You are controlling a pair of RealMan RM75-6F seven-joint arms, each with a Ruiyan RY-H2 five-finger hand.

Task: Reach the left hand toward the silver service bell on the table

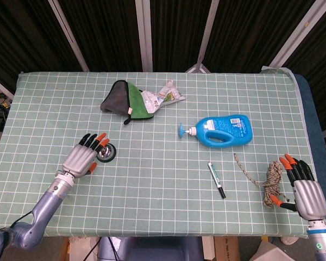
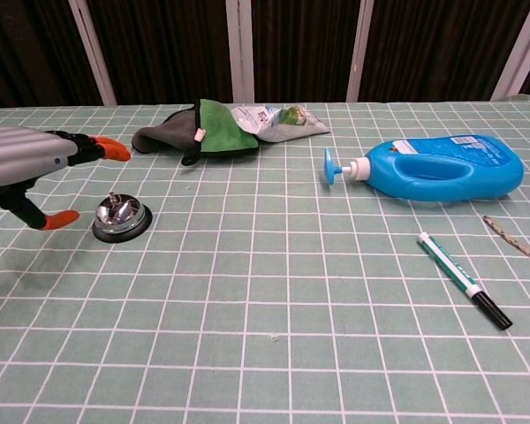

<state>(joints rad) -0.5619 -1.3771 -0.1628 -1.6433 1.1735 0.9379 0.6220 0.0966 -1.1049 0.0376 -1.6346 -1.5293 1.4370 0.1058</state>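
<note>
Left hand (image 1: 86, 158) hovers just left of the silver service bell (image 1: 106, 153), fingers spread, holding nothing; from the head view, fingertips hide the bell's left edge, contact unclear. Right hand (image 1: 305, 193) rests released at the surface (image 1: 163, 212) edge beside the rope (image 1: 270, 182), wrist cut off.

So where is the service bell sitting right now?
In both views the service bell sits on the left part of the table, just beside the left hand, in front of the grey-green cloth.
</note>
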